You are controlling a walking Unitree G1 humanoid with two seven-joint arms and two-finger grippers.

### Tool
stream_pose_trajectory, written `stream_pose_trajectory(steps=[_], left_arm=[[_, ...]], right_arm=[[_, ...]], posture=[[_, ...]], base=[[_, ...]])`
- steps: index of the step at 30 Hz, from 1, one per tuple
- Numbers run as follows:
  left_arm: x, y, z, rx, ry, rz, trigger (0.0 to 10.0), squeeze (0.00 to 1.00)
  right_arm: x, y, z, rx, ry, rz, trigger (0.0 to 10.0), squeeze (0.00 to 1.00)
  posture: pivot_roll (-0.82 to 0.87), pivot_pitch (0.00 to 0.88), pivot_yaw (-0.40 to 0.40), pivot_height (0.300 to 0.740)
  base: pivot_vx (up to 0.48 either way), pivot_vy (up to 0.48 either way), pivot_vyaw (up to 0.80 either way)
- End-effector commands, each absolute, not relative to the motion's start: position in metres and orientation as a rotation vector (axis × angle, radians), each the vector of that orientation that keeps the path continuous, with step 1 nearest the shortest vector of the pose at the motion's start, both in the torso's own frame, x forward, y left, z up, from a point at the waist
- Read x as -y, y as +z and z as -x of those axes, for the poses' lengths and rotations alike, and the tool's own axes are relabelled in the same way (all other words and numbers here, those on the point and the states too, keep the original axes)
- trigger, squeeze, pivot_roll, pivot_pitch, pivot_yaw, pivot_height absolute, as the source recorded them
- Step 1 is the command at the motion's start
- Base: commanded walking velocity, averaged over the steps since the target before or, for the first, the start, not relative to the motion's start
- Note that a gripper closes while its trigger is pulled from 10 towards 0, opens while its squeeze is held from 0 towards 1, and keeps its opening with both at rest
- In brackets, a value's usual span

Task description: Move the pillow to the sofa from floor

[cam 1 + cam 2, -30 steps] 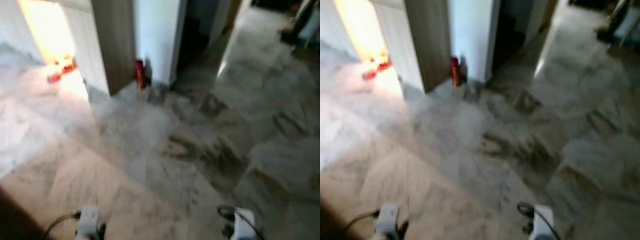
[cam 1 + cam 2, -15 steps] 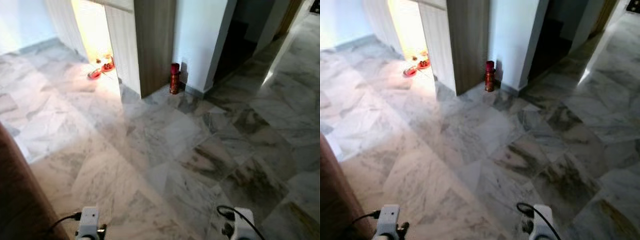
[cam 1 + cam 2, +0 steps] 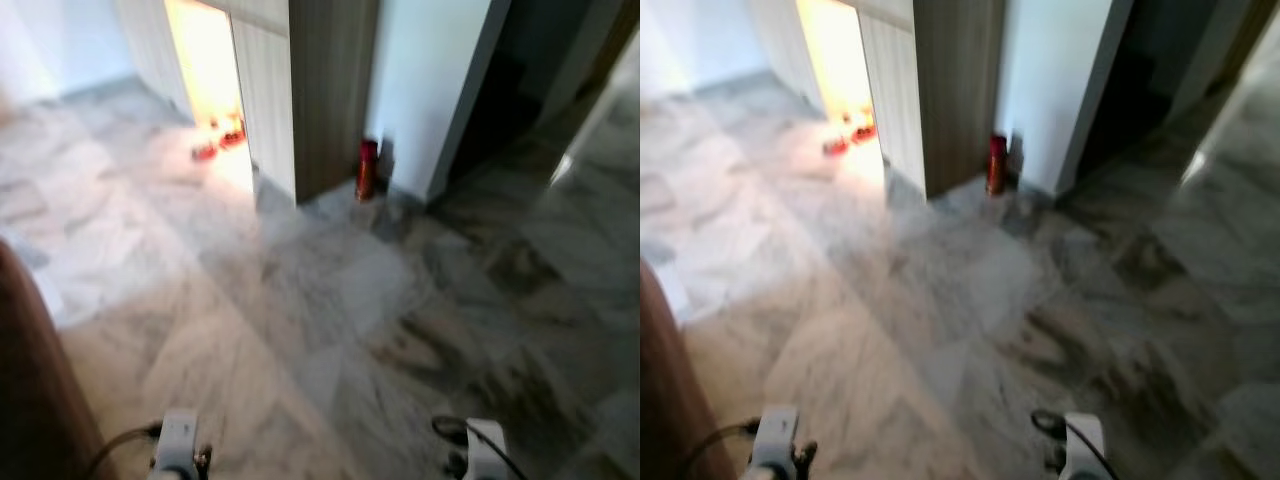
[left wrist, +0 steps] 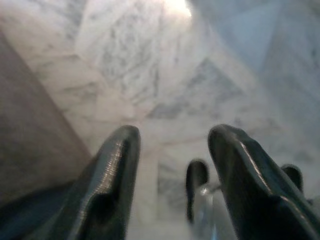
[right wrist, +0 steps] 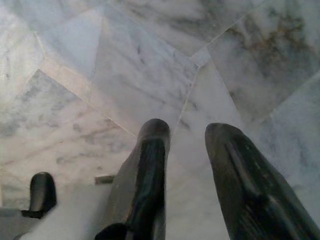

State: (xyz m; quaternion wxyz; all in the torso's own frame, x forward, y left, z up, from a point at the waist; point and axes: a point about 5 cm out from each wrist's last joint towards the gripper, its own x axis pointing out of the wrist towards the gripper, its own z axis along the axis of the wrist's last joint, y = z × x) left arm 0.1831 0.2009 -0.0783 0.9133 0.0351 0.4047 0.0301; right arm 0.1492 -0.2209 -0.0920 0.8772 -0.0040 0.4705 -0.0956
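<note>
Both arms hang low in front of me over the marble floor [image 3: 330,320], with nothing held. In the left wrist view my left gripper [image 4: 175,135] is open over pale tiles, beside a brown surface [image 4: 30,125]. My right gripper [image 5: 186,127] is open too, above bare grey-veined tiles. A brown padded edge [image 3: 25,380], possibly the sofa, rises at the near left of the eye views. The eye views are blurred.
A red canister [image 3: 367,170] stands on the floor at the foot of a wood-panelled wall corner [image 3: 325,90]. Left of it a brightly lit doorway [image 3: 205,60] has small red things [image 3: 222,138] on its floor. A dark opening [image 3: 510,90] lies to the right.
The whole picture has shifted and blurred, so the camera has moved. The brown edge was already in view at the left. Both arms hang as before.
</note>
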Motion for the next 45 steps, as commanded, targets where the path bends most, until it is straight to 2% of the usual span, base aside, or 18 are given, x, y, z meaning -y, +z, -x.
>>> stream_pose_trajectory(steps=[1, 7, 12, 45], left_arm=[[-0.2014, -0.0819, -0.1764, -0.863, 0.061, -0.073, 10.0, 0.00], [-0.2012, -0.0822, -0.1758, -0.865, 0.061, -0.070, 10.0, 0.00], [-0.2012, -0.0832, -0.1739, -0.871, 0.062, -0.069, 10.0, 0.00], [-0.2009, -0.0832, -0.1742, -0.874, 0.059, -0.066, 10.0, 0.00]], right_arm=[[0.2199, -0.0900, -0.1546, -0.960, -0.214, -0.017, 10.0, 0.00], [0.2203, -0.0894, -0.1556, -0.958, -0.193, 0.013, 10.0, 0.00], [0.2202, -0.0894, -0.1557, -0.957, -0.187, 0.013, 10.0, 0.00], [0.2198, -0.0892, -0.1559, -0.947, -0.197, 0.001, 10.0, 0.00]], posture=[[0.04, 0.000, -0.040, 0.740], [0.04, 0.000, -0.042, 0.740], [0.04, 0.000, -0.043, 0.740], [0.04, 0.000, -0.043, 0.740]], base=[[0.262, 0.000, 0.00], [0.261, 0.000, 0.00], [0.260, 0.000, 0.74], [0.262, 0.000, 0.00]])
